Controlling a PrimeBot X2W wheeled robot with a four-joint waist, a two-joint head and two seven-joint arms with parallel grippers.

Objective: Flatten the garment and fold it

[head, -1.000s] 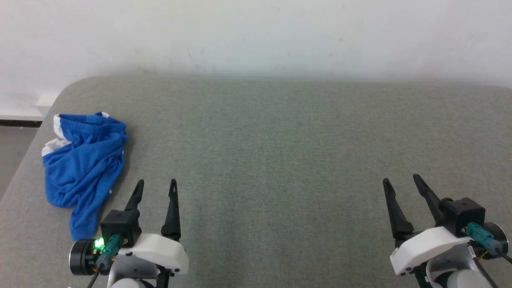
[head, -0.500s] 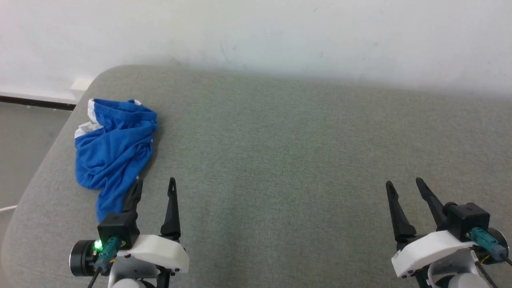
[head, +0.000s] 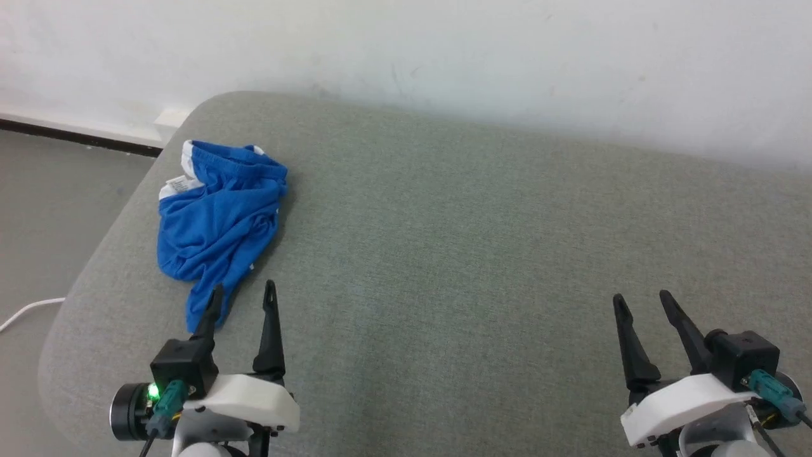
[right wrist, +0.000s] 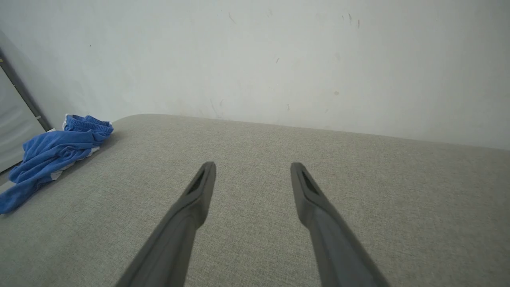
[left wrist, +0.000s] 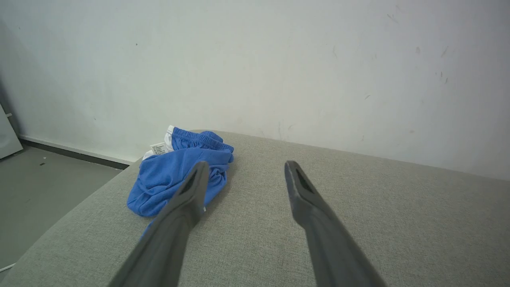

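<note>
One grey padded surface [head: 444, 254] carries your crumpled blue shorts [head: 219, 228] near its far left corner, soft, limp, likely light; left gripper [head: 243, 291] spread empty just short of a leg end, right gripper [head: 639, 297] spread empty well apart; pinch the blue waistband [head: 188, 158] corners.

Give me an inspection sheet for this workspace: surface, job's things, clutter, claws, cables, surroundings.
Surface: grey-green padded surface, rounded far-left corner.
Job's things: blue shorts crumpled near that corner, blue waistband, white side trim and label showing; not flattened.
Clutter: nothing seen.
Claws: left claw open, beside the shorts' near tip; contact cannot be told. Right claw open over the bare surface, far from the shorts.
Cables: white cable on the grey floor, left.
Surroundings: scuffed white wall; dark baseboard.
</note>
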